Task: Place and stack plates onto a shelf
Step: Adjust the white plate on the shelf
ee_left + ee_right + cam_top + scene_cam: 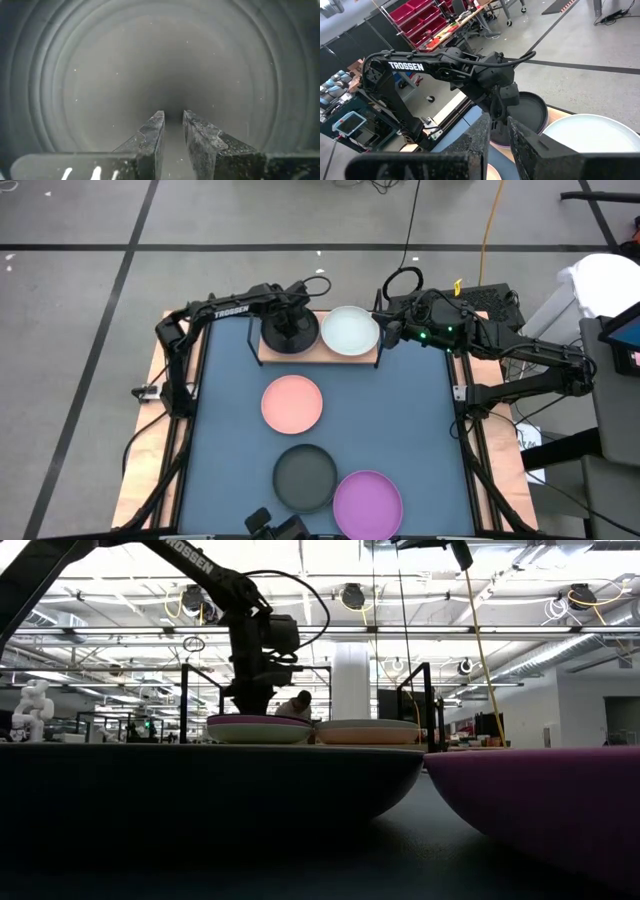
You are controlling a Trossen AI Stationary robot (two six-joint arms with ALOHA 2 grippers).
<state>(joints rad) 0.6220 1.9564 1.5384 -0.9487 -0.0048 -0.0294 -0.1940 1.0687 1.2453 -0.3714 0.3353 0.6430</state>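
A large open robotics lab or industrial workshop is showing here. In the low view, a high ceiling (400, 600) with exposed beams, pipes and hanging lamps is running across the top of the frame, a white column (352, 680) is standing at centre, and a person (295, 706) is sitting far behind the table. At the upper left of the right wrist view, red storage bins (417, 20) are sitting on racks beside cluttered workbenches. In the high view, a grey concrete floor (80, 260) marked with dark tape lines is surrounding the table, with cables trailing along the top.
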